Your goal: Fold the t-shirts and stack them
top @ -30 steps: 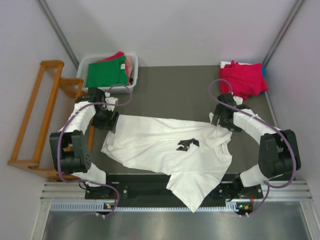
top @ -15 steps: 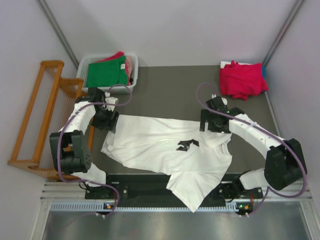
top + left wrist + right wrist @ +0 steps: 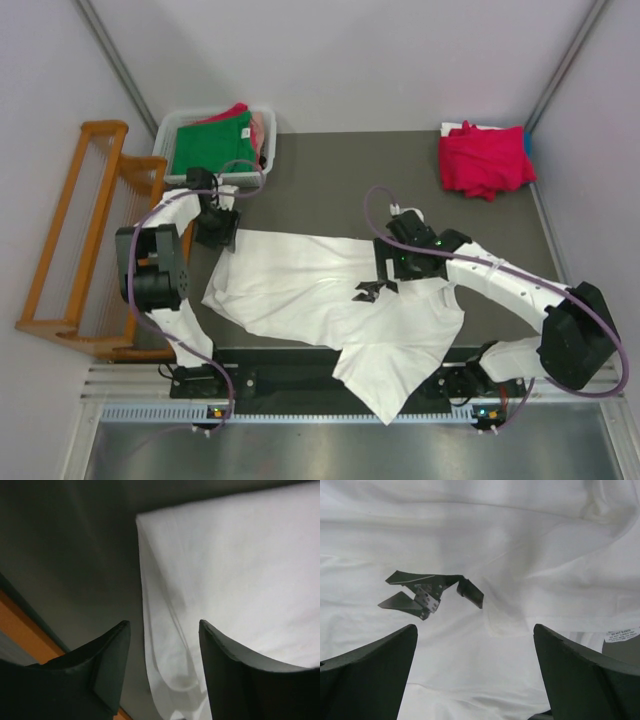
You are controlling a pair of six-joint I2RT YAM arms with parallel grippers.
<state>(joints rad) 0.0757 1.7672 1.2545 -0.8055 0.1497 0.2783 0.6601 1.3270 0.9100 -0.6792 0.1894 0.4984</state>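
The white shirt (image 3: 300, 285) lies spread out on the counter (image 3: 330, 190), not folded yet. The left gripper (image 3: 220, 238) is loose, fingers apart at the shirt's far left corner. The right gripper (image 3: 390, 268) hangs wide apart above the middle. Next, I think, both must pinch an edge and fold it over.

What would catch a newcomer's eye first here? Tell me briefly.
The white t-shirt spread across the middle of the table, with a small dark jagged design printed on it. The right gripper hangs open just above that design; the left gripper stands open at the shirt's far left corner. A crimson t-shirt heap sits at the table's far right corner.
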